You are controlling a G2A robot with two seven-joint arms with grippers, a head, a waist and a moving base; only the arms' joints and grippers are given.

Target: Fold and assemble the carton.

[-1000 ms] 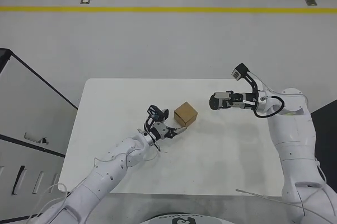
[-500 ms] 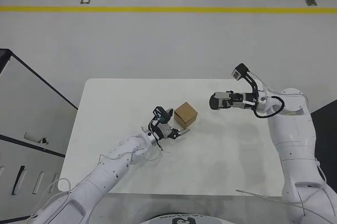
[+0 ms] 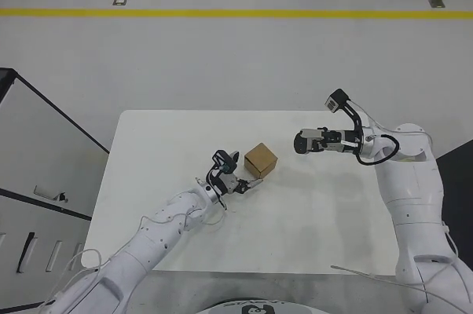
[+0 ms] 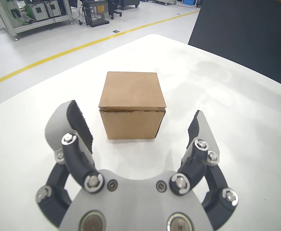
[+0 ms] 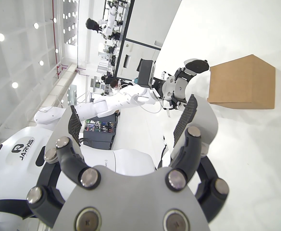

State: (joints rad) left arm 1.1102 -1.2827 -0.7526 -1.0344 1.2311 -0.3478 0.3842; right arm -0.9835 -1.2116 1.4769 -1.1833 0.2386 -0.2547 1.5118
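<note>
The carton [image 4: 132,104] is sitting upright on the white table [image 3: 166,157] as a closed cube. Its top flap is lying down, and a slightly ragged seam is running along the top edge that faces the left gripper [image 4: 137,117]. That gripper is hovering low with its jaws spread wide and holding nothing. The carton is standing just ahead of the opening, centred between the fingers [image 4: 79,121] and apart from both. The right gripper [image 3: 298,143] is facing the carton's opposite side, farther off, with its jaws also parted and empty.

Judging by the shape, the folding is looking nearly done, and the step in hand is probably seating or checking that last flap. To do it well, the left jaws should be coming in square, with the pads meeting two opposite walls flat rather than a corner. The squeeze should be staying light (thin card like this is likely to buckle). The seam edge is the part needing pressure, preferably from above while the walls are being steadied.

For room, the carton is sitting well in from every table edge, with bare surface on all sides of both jaws. The tightest spot is the carton itself, since the two grippers are pointing at it from roughly opposite sides and could be crowding each other there.
</note>
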